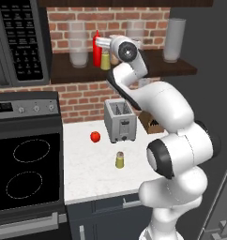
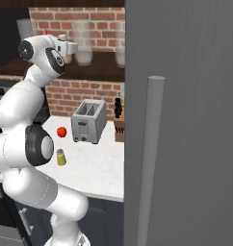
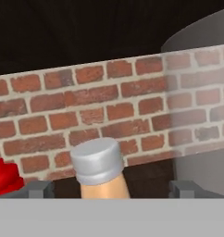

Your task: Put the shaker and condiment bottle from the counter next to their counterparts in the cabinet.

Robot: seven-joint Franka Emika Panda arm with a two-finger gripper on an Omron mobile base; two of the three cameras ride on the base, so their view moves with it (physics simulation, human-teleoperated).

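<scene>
We are drawing our gripper (image 3: 107,189), jaws spread apart, away from the condiment bottle (image 3: 101,173) beside the red squeeze bottle (image 1: 96,48).

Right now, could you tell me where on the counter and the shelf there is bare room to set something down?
On the counter, the front strip below the shaker is bare, as is the patch between the stove and the tomato. On the cabinet shelf, it is crowded around the red squeeze bottle, the second shaker and the gripper.
</scene>
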